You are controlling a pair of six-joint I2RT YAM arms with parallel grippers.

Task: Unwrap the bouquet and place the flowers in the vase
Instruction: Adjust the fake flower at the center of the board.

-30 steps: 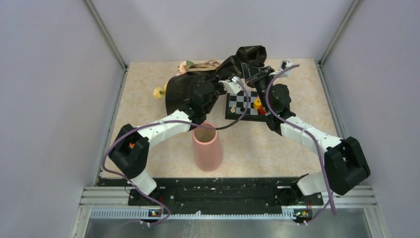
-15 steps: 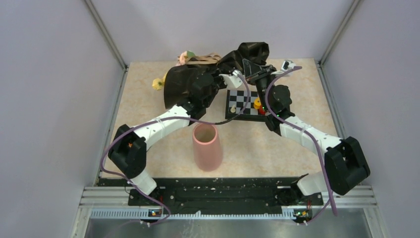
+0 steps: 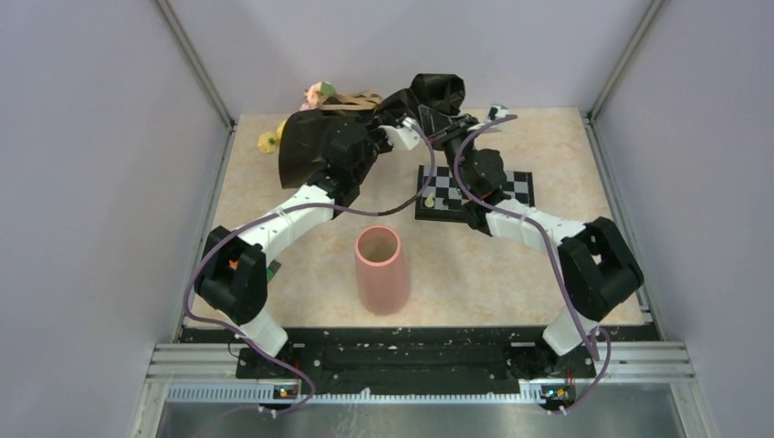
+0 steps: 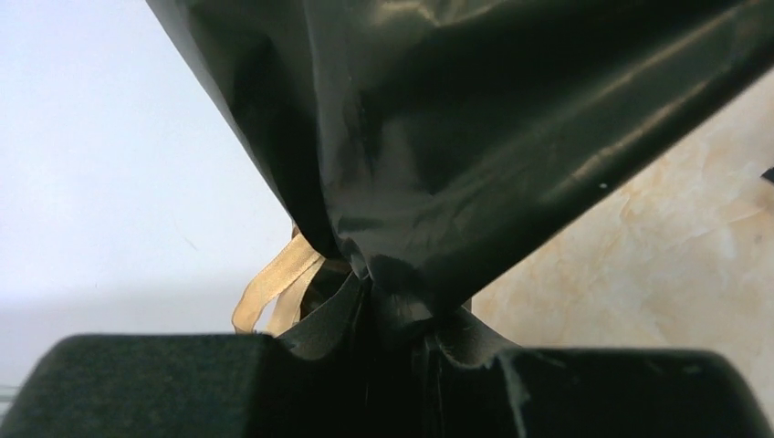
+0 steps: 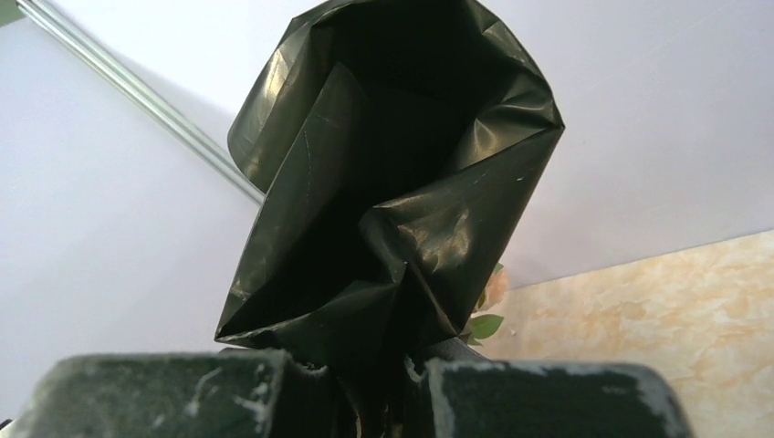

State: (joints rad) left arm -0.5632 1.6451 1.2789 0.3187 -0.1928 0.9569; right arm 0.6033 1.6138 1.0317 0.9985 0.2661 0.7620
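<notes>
- Top view: the left gripper [image 3: 398, 137] and the right gripper [image 3: 438, 128] sit close together at the far edge of the table [image 3: 536, 291]. Both hold the black wrapping paper.
- Top view: a broad sheet of the black wrapping paper [image 3: 301, 169] spreads to the left of the left fingers. A crumpled lump of it rises just beyond the right fingers.
- Top view: the flowers [image 3: 318, 91] poke out past the sheet, to the far left of both grippers. A pink bloom is by the back wall and a yellow one at the sheet's left edge. The tan ribbon [image 3: 358, 99] lies between the pink bloom and the grippers.
- Top view: the vase [image 3: 379, 269] stands upright on the near side, well apart from both grippers and between the two arms. A checkered board [image 3: 461, 187] lies just on the near side of the right gripper.
- Left wrist view: the left fingers [image 4: 155, 388] pinch a gathered neck of the wrapping paper. The sheet fans up and away from the fingertips, and loops of ribbon hang just left of the pinch.
- Right wrist view: the right fingers [image 5: 538, 397] are pressed onto a twisted fold of the paper. It balloons into a hollow hood straight ahead of them. A pale bloom and a green leaf [image 5: 484, 325] peek out just right of the fold.
</notes>
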